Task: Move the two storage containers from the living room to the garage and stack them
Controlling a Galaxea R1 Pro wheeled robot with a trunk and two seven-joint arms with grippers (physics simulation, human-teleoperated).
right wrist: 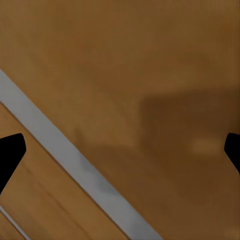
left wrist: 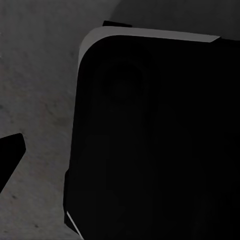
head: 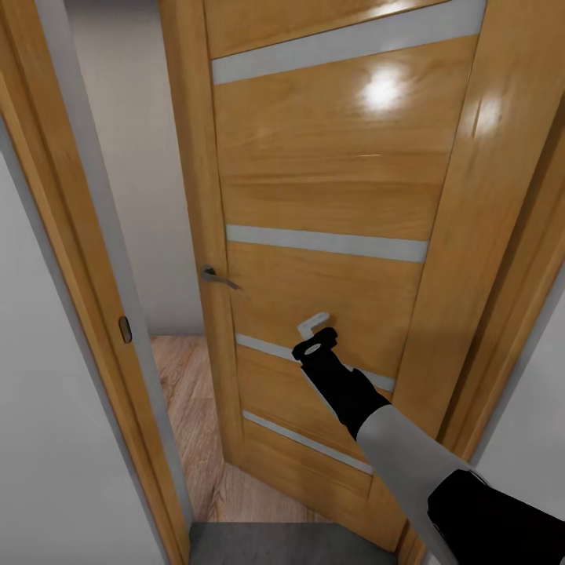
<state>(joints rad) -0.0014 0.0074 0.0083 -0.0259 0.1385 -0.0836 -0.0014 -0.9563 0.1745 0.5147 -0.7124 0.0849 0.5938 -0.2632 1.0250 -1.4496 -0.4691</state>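
Reaching out ahead of the robot, the right arm (head: 396,451) holds its right pincer (head: 315,329) against the orange-brown wooden door (head: 329,165), low on the panel and between two of the pale grey horizontal strips (head: 326,243) set into the wood. From the right wrist view the two dark fingertips (right wrist: 10,155) sit far apart at the edges of the picture with nothing between them, so that pincer is released, and the door's grain and one grey strip (right wrist: 70,160) lie just beyond them. The door stands ajar: off to the pincer's left and a little above it is the dark lever handle (head: 218,278), and further left still the gap between the door's edge and the wooden frame (head: 94,259), with a small latch plate (head: 125,329) on the frame. Through that gap a strip of light wood-plank floor (head: 188,416) shows beyond the threshold, while the floor (head: 290,544) on the robot's own side, below the pincer, is dark grey. In the left wrist view one dark fingertip (left wrist: 10,155) of the left pincer shows over speckled grey concrete (left wrist: 35,100), next to a large black rounded body (left wrist: 155,140) of the robot; whether that pincer is released or clenched I cannot tell. Neither storage container can be seen from where I stand, so I cannot place them.
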